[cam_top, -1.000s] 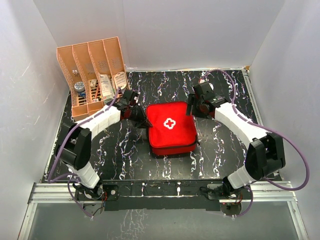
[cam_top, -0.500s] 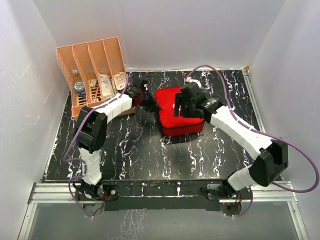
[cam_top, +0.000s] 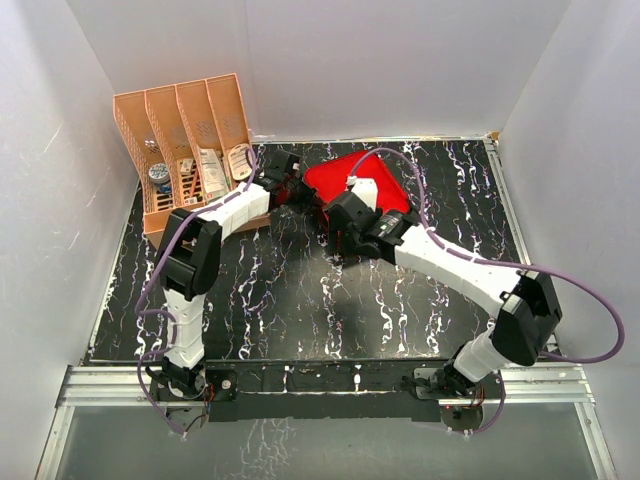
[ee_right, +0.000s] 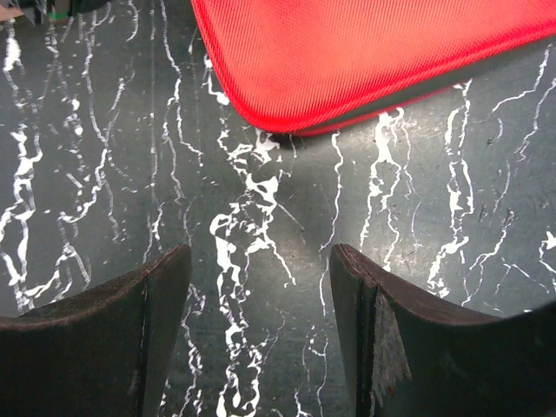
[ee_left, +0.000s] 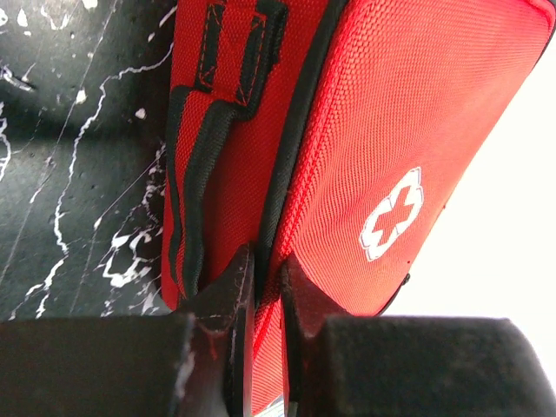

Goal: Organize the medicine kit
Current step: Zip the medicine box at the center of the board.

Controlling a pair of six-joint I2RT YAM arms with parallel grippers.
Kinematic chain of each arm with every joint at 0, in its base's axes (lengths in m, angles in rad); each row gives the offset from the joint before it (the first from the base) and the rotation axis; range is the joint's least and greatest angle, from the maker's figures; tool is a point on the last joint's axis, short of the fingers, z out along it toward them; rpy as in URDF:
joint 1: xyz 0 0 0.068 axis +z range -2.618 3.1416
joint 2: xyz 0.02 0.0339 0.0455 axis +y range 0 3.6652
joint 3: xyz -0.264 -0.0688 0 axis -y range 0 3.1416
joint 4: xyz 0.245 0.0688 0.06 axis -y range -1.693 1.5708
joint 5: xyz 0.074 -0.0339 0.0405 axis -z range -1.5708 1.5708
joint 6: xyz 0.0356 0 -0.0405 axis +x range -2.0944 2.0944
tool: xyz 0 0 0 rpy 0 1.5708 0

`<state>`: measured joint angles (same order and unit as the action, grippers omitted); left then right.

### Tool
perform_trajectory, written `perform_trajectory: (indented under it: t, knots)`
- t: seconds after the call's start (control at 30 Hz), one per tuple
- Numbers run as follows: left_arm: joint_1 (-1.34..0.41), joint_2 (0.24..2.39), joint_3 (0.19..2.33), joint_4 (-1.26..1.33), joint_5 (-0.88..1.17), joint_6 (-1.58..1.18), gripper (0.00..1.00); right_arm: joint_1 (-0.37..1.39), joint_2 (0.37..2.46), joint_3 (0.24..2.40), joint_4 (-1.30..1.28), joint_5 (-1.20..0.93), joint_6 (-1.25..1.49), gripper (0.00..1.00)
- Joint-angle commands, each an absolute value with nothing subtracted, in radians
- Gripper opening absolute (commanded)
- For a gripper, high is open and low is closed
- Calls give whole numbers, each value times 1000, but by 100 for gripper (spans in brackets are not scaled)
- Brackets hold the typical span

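Black marbled table (cam_top: 250, 300) boxed in by white walls, with the red medicine kit (cam_top: 352, 182) lying toward its far middle.
Nearest, the right gripper (ee_right: 261, 261) hangs over bare tabletop, fingers spread wide, the kit's edge just beyond them. Farther on, the left gripper (ee_left: 258, 287) is pinched tight on the kit's zip seam, beside a black strap (ee_left: 187, 182). An orange slotted rack (cam_top: 185, 125) stands at the far left.
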<state>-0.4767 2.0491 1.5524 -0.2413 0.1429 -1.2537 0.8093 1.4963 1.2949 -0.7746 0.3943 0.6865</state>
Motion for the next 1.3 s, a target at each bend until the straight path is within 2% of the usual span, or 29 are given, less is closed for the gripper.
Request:
perform_trajectory:
  t: [0.0, 0.17, 0.43, 0.6, 1.27]
  knots:
    - [-453, 2146, 1563, -343, -34, -1385, 0, 857, 1528, 1336, -734, 601, 711, 63]
    - [-451, 2173, 1574, -326, -33, -1384, 0, 891, 1519, 1265, -621, 761, 699, 62]
    - [-453, 2161, 1498, -269, -11, -1378, 0, 897, 1578, 1177, -444, 865, 758, 60]
    - [-447, 2149, 1486, -275, -6, -1338, 0, 897, 1641, 1173, -347, 859, 761, 59]
    - [-411, 2059, 1349, -219, 6, -1285, 0, 895, 1855, 1270, -300, 889, 881, 52]
